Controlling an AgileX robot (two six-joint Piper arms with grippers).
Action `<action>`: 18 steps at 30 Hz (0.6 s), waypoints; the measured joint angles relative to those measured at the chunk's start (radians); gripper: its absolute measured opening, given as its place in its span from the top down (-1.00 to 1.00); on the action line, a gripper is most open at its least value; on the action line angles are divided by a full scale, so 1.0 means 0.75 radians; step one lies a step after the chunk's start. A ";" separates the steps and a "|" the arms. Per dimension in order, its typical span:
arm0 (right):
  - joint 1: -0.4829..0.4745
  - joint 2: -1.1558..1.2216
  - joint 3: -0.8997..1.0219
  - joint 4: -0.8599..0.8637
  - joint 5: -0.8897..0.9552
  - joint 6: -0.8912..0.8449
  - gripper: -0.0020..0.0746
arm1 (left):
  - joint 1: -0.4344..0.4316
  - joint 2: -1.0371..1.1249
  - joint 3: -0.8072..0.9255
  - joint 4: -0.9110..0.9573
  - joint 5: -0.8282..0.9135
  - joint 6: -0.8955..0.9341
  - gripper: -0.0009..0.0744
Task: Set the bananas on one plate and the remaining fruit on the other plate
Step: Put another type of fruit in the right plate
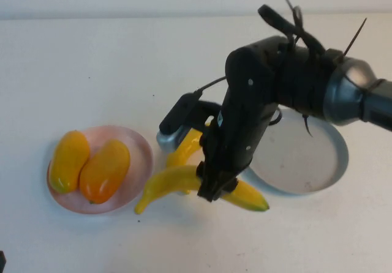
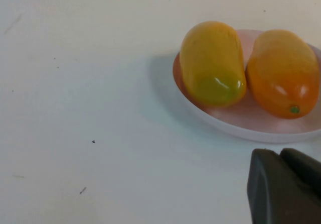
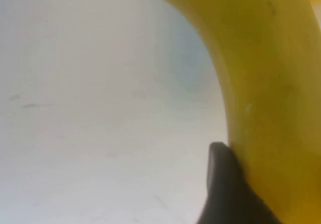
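Two yellow bananas are between the plates: the larger banana point(image 1: 168, 182) held up in front, the second banana point(image 1: 184, 150) on the table behind it. My right gripper point(image 1: 214, 188) reaches down from the right and is shut on the larger banana point(image 3: 261, 83), with one dark finger point(image 3: 225, 184) pressed against its side. The yellow-green fruit point(image 1: 68, 160) and the orange fruit point(image 1: 105, 170) rest on the pink plate point(image 1: 144, 147). The grey-blue plate point(image 1: 306, 163) holds nothing. My left gripper point(image 2: 282, 153) is shut and hovers near the pink plate point(image 2: 251, 128), beside the fruits point(image 2: 211, 63) point(image 2: 282, 72).
The right arm's black body point(image 1: 257, 101) spans the middle and covers part of the grey plate's rim and the second banana. Bare white table point(image 1: 122, 71) stretches behind and to the left of the plates.
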 joint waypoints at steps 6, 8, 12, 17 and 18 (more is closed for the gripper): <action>-0.121 -0.044 -0.067 -0.398 0.088 0.548 0.16 | 0.000 0.000 0.000 0.000 0.000 0.000 0.98; -0.215 -0.044 -0.067 -0.439 0.095 0.619 0.16 | 0.000 0.000 0.000 0.000 0.000 0.000 0.98; -0.413 -0.030 -0.067 -0.395 0.098 0.665 0.16 | 0.000 0.000 0.000 0.000 0.000 0.000 0.98; -0.590 0.020 -0.067 -0.287 0.084 0.664 0.16 | 0.000 0.000 0.000 0.000 0.000 0.000 0.98; -0.604 0.033 -0.067 -0.264 0.082 0.649 0.16 | 0.000 0.000 0.000 0.000 0.000 0.000 0.98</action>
